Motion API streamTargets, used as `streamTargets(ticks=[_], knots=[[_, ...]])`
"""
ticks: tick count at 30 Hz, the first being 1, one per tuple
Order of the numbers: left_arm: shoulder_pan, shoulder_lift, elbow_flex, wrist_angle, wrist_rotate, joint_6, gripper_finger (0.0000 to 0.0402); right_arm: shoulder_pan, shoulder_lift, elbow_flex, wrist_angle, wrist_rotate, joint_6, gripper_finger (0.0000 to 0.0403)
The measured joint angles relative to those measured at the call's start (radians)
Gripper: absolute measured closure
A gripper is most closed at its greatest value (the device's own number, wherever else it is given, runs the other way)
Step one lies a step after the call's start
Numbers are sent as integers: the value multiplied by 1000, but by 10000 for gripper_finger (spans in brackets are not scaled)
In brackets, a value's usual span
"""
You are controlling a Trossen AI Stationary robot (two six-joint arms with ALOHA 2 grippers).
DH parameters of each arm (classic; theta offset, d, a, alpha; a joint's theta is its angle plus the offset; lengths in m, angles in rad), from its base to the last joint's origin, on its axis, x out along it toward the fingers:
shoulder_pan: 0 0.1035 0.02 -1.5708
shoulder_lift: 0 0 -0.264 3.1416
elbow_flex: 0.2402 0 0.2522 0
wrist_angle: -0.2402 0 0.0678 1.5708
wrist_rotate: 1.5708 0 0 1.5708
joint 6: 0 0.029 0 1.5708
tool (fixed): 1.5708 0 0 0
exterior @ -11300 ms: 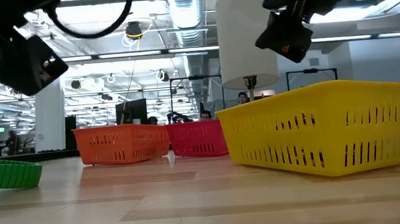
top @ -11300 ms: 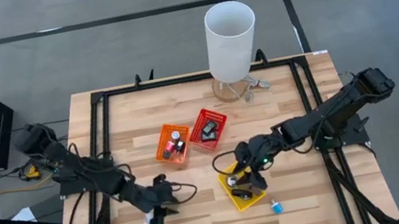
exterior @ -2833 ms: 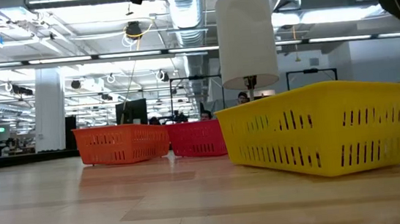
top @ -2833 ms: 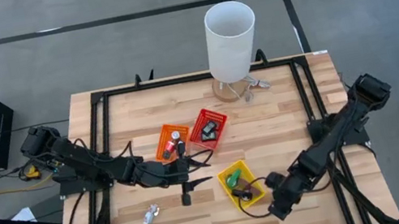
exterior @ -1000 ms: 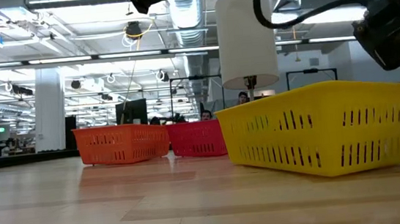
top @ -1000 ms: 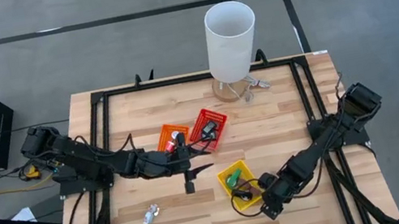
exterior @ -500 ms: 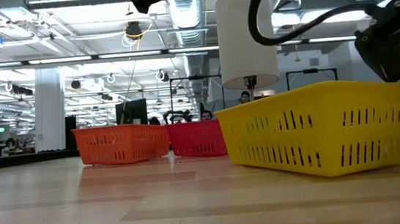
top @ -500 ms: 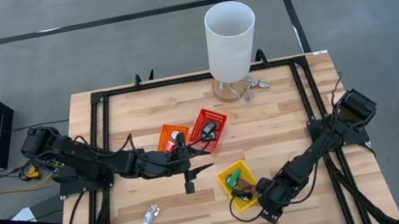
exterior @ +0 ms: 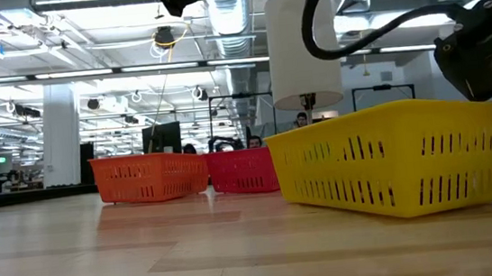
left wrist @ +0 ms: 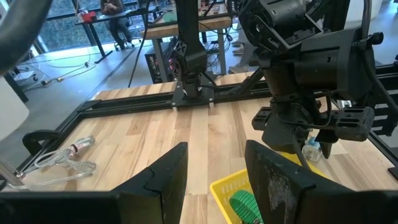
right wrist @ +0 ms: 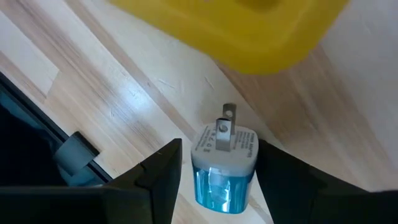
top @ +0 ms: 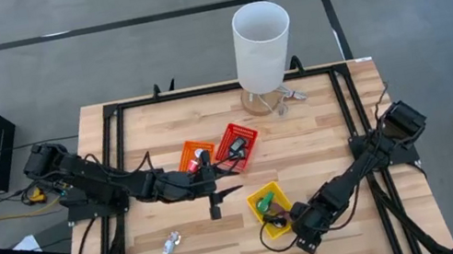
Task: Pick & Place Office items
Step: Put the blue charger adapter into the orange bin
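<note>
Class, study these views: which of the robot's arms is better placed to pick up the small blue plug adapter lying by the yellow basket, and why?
The right. Its right gripper is open with the blue plug adapter lying between its fingers, beside the yellow basket. The left gripper is open too, but hangs farther off, nearer the orange basket.

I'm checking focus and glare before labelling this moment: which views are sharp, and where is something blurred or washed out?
Right wrist view: the blue plug adapter is sharp, the yellow basket above it blurred. Low view: ceiling lights glare and the table nearest the camera is soft. High view: evenly lit, soft shadows. Left wrist view: fingers slightly soft.
</note>
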Motion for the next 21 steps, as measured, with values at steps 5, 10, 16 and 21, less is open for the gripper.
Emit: streamTargets(ticks=[5, 10, 16, 21], knots=[[0, 0, 0, 0, 0, 0, 247, -1, 0, 0, 0, -28, -33, 213], [0, 0, 0, -1, 0, 0, 247, 3, 1, -1, -7, -39, -33, 234], [0, 0, 0, -1, 0, 0, 247, 4, 0, -1, -13, -50, -36, 272], [0, 0, 0, -1, 0, 0, 247, -7, -3, 0, -14, -58, -49, 257]])
